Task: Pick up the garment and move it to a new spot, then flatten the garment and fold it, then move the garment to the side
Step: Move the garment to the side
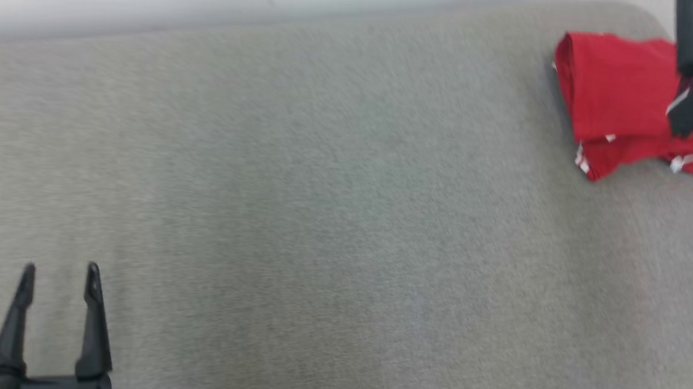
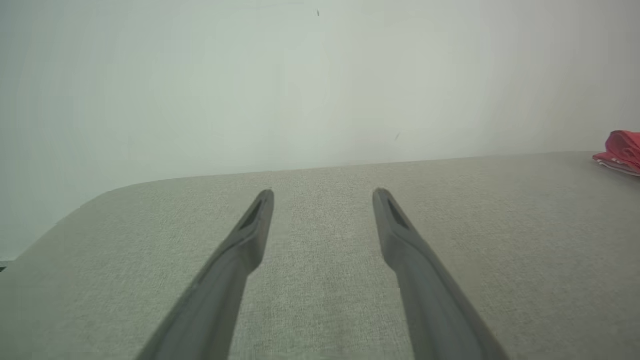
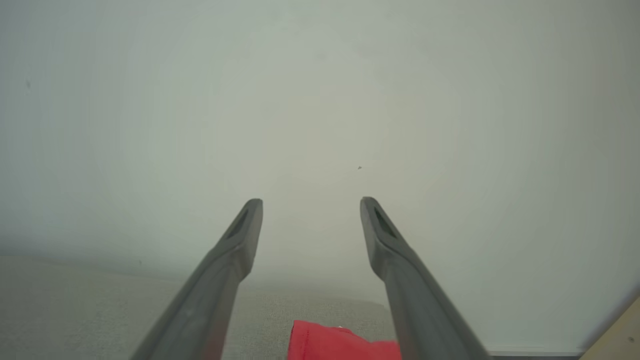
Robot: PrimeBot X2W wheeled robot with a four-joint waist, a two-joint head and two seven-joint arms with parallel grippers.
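**Item:** red garment [image 1: 617,97], a folded bundle at the far right corner of the grey desk [image 1: 321,217].

**Right pincer** [image 3: 311,200]: over the garment's right part, jaws spread wide, nothing held. In its wrist view the cloth lies well beneath, between the two fingers. They do not touch.

**Left pincer** [image 1: 62,270]: equally wide and empty, well apart at the near left.

**Nearer arm:** the right, plainly.

**Orientation:** the folded edge faces left, and the white-trimmed loose hems point toward us.

**Long axis:** we judge it far-to-near, slightly slanted — the right side is hidden behind the pincer, so we hold this loosely.
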